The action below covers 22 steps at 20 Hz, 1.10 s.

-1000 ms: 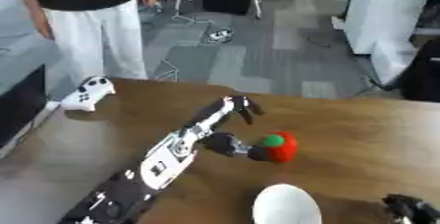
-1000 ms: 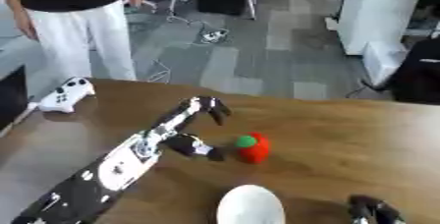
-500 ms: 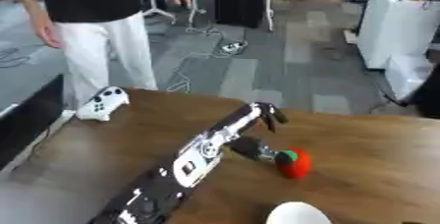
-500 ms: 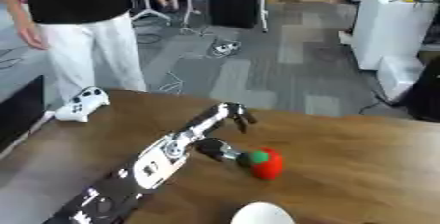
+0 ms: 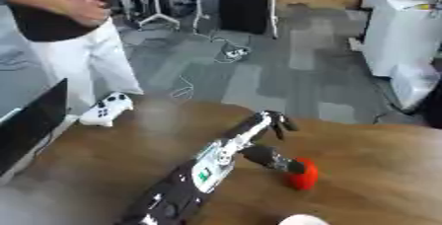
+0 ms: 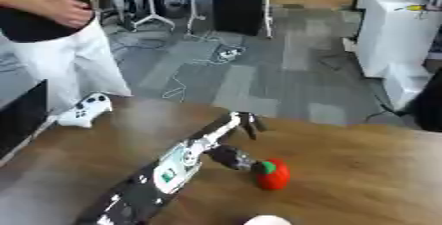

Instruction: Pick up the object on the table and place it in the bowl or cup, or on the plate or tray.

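the left robot hand (image 6: pixel 244 140) reaches across the wooden worktop (image 6: pixel 362 169), thumb near a red fruit with green top (image 6: pixel 274 174), fingers curled, holding nothing.

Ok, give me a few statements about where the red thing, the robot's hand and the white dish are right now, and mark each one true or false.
1. The red object lies on the wooden table. True.
2. The left hand reaches toward the red object, its thumb beside the green top. True.
3. The red object already sits in the white dish. False: it is on the bare table, farther from the robot than the dish at the bottom edge.
4. The right hand is holding the red object. False: the right hand shows in neither view.
5. A white game controller lies at the table's far left corner. True.
6. The red object is lifted clear of the table. False: it rests on the tabletop.
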Tool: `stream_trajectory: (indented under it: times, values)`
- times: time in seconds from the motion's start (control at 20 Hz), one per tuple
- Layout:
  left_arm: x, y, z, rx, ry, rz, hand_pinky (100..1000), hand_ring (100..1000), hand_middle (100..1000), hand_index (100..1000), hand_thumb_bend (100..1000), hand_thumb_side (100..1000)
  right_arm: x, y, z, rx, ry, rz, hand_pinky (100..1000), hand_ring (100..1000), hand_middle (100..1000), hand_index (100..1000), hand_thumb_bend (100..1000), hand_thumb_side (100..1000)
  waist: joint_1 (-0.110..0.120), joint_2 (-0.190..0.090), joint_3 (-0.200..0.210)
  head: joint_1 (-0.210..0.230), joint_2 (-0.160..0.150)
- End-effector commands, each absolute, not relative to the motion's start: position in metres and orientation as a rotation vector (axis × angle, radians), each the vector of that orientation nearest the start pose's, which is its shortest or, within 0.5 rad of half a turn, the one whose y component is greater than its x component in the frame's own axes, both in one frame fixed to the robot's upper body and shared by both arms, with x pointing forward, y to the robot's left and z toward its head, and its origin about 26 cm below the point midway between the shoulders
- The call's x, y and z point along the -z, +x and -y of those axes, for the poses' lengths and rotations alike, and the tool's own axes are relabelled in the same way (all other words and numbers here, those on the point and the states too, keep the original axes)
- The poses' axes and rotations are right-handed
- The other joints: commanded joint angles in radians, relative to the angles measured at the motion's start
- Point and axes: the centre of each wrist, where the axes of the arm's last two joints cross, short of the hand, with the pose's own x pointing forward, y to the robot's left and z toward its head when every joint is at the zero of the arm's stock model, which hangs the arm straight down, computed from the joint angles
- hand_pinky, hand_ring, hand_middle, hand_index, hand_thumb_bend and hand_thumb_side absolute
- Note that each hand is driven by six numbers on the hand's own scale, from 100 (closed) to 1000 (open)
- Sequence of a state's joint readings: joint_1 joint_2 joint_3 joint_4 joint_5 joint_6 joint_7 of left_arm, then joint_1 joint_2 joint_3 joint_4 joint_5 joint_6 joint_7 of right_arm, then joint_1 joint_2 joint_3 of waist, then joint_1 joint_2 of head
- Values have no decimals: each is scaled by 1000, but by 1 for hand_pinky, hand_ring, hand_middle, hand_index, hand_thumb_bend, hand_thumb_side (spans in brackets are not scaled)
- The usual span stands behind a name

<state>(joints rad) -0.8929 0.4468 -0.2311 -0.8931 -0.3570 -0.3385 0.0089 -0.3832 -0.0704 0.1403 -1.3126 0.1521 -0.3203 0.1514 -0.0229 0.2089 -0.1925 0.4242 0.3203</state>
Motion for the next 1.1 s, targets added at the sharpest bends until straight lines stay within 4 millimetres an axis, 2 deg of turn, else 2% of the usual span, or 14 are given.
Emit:
stream_trajectory:
  times: [0.05,0.6,1.1]
  values:
    - [-172,479,-279,997,611,1981,1000,593,652,722,1000,685,-39,370,179,-595,143,1981,929,752,524,717,100,423,-3,-9,-9,16,-23]
    - [-163,481,-279,1045,653,1966,1000,588,652,722,1000,686,-41,373,175,-608,166,1985,929,751,520,715,100,422,-8,7,-45,18,-39]
    - [-158,481,-276,1061,639,1963,1000,587,649,721,1000,686,-42,373,176,-609,168,1987,928,750,517,714,100,420,1,12,-62,-33,-28]
